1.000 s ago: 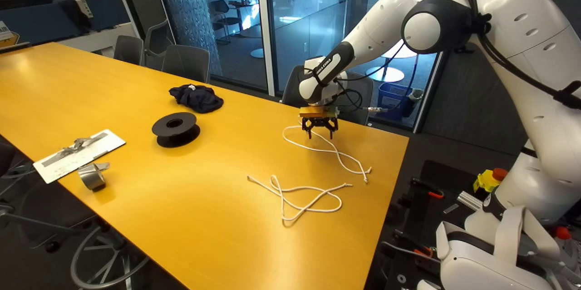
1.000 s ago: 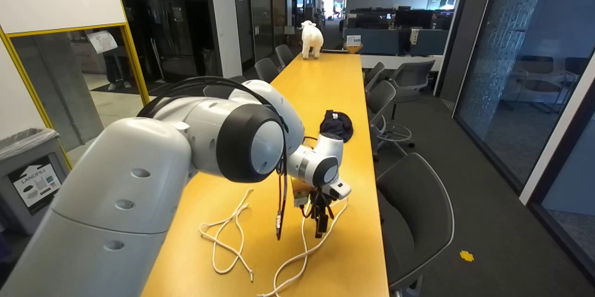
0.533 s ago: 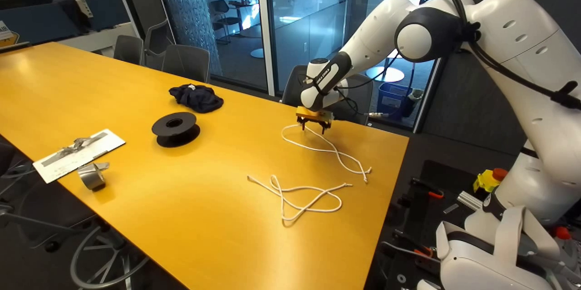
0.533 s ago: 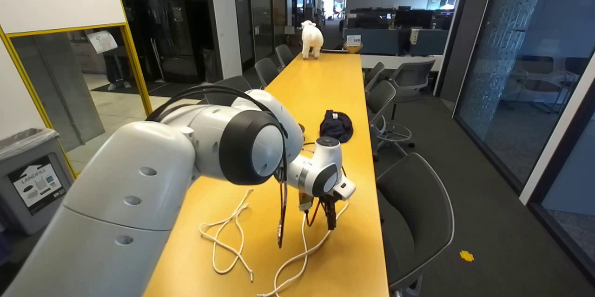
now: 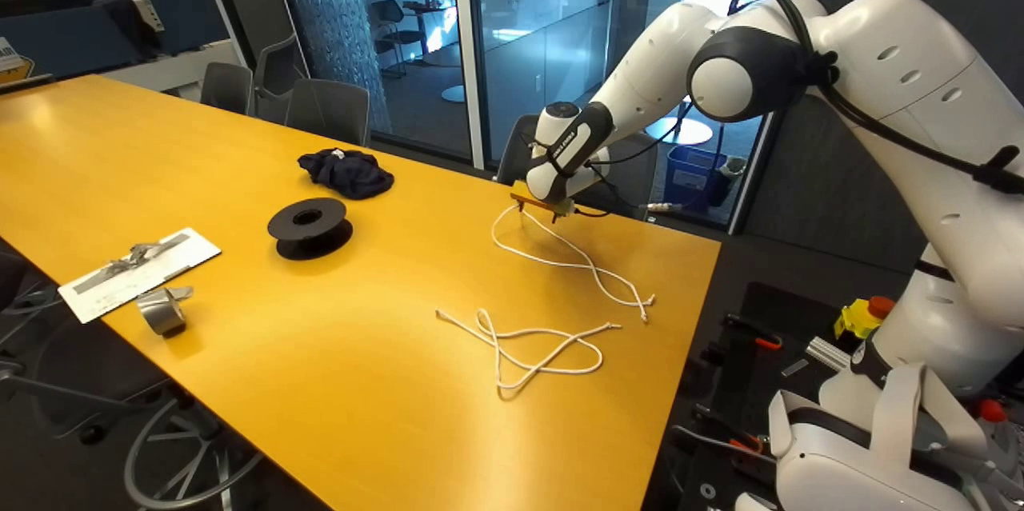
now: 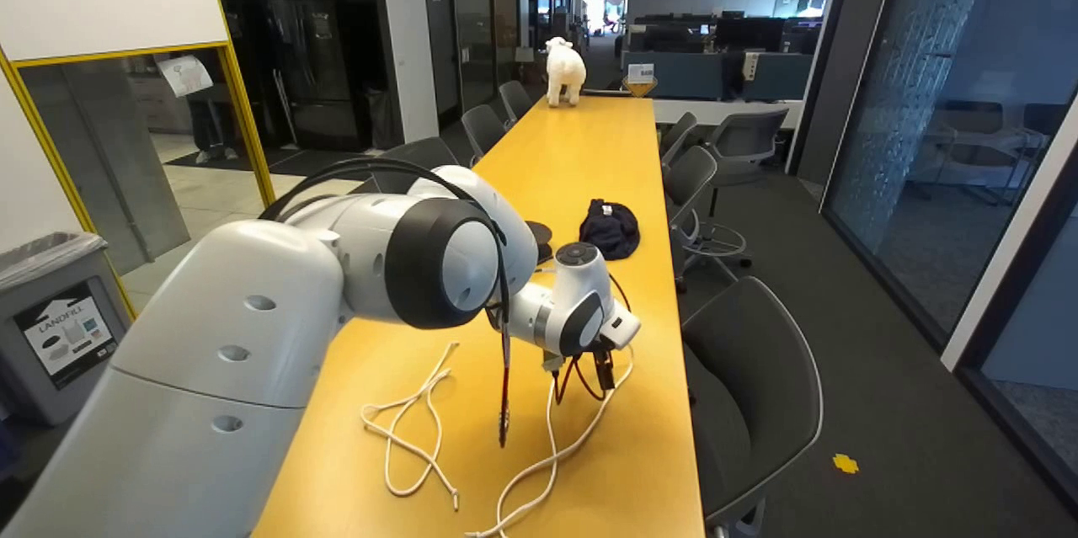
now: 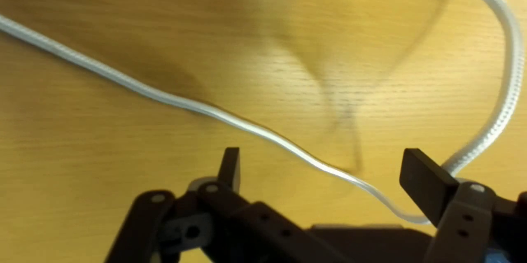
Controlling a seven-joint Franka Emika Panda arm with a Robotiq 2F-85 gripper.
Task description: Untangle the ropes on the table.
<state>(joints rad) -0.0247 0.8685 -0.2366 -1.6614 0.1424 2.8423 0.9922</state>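
Thin white braided rope stretches in a long loop across the glossy yellow-orange desk to the black two-fingered pincer.
The jaws stand wide apart; in the wrist view the rope slants past the gap between them, drops from sight behind one finger and reappears on its outer side; whether they touch cannot be told. Farther from the pincer, the rope's strands cross and both ends lie close together. Another thin white rope lies near it in crossing loops, well apart from the pincer. Farther along the desk sit a flanged black spool and a crumpled dark navy cloth.
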